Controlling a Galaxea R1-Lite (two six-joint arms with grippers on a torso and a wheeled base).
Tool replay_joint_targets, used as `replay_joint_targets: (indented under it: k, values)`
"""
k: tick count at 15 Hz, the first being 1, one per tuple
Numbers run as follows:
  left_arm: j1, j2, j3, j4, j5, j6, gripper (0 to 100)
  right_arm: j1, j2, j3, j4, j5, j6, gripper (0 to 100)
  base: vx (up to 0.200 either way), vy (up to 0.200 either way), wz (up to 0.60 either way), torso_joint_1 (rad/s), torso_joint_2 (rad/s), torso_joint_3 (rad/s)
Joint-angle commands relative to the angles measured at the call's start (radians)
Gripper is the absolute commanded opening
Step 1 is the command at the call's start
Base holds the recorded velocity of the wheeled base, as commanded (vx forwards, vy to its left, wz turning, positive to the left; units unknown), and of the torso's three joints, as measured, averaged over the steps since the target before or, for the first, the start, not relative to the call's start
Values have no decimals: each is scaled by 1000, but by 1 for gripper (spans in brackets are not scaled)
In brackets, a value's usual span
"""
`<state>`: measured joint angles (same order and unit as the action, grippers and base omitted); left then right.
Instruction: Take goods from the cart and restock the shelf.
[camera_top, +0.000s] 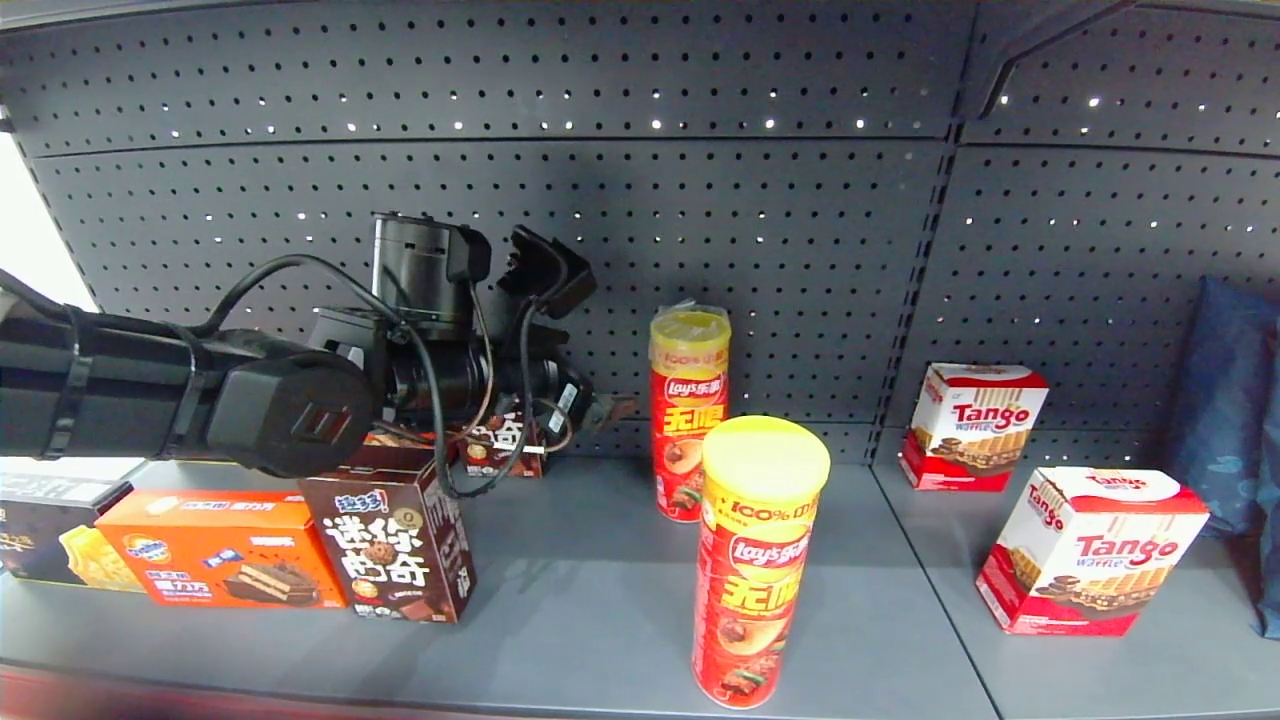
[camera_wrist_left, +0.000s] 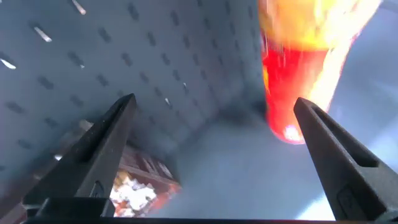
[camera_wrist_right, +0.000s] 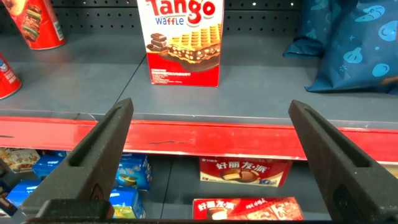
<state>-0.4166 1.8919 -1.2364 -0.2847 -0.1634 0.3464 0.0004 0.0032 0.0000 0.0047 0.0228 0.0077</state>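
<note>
My left gripper (camera_top: 603, 408) is held deep in over the grey shelf (camera_top: 590, 600), close to the pegboard back wall. It is open with nothing between its fingers (camera_wrist_left: 214, 102). A small brown cookie box (camera_top: 500, 440) lies at the back just beside it (camera_wrist_left: 140, 186), and a red chip can with a yellow lid (camera_top: 690, 410) stands a little to its right (camera_wrist_left: 298, 81). My right gripper (camera_wrist_right: 211, 106) is open and empty in front of the shelf's red front edge (camera_wrist_right: 205, 137), facing a red and white waffle box (camera_wrist_right: 183, 40).
The shelf's front row holds a dark box (camera_top: 50, 530), an orange box (camera_top: 225, 545), a brown cookie box (camera_top: 395, 545) and a second chip can (camera_top: 760, 570). Two waffle boxes (camera_top: 975, 425) (camera_top: 1090, 550) and blue bags (camera_top: 1235, 400) fill the right bay. Boxes (camera_wrist_right: 245, 171) sit on the lower shelf.
</note>
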Motion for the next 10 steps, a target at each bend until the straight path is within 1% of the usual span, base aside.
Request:
replay_joint_targets:
  k: [1, 2, 3, 5, 6, 7, 9, 10]
  values:
    - [-4, -4, 17, -16, 15, 17, 100, 1, 1, 0, 0, 0, 0, 100, 0, 0, 0, 0, 0, 0]
    - [-7, 7, 18, -24, 51, 48, 100, 1, 1, 0, 0, 0, 0, 100, 0, 0, 0, 0, 0, 0]
    - [-14, 16, 20, -25, 70, 57, 100, 1, 1, 0, 0, 0, 0, 100, 0, 0, 0, 0, 0, 0]
    - [-22, 27, 20, -25, 117, 71, 100, 1, 1, 0, 0, 0, 0, 100, 0, 0, 0, 0, 0, 0]
    - [-22, 27, 20, -25, 117, 71, 100, 1, 1, 0, 0, 0, 0, 100, 0, 0, 0, 0, 0, 0]
    - [-36, 52, 17, -27, 139, 83, 100, 1, 1, 0, 0, 0, 0, 100, 0, 0, 0, 0, 0, 0]
    - [-56, 65, 14, -28, 145, 83, 100, 1, 1, 0, 0, 0, 0, 100, 0, 0, 0, 0, 0, 0]
    - [-57, 70, 12, -28, 147, 83, 100, 1, 1, 0, 0, 0, 0, 100, 0, 0, 0, 0, 0, 0]
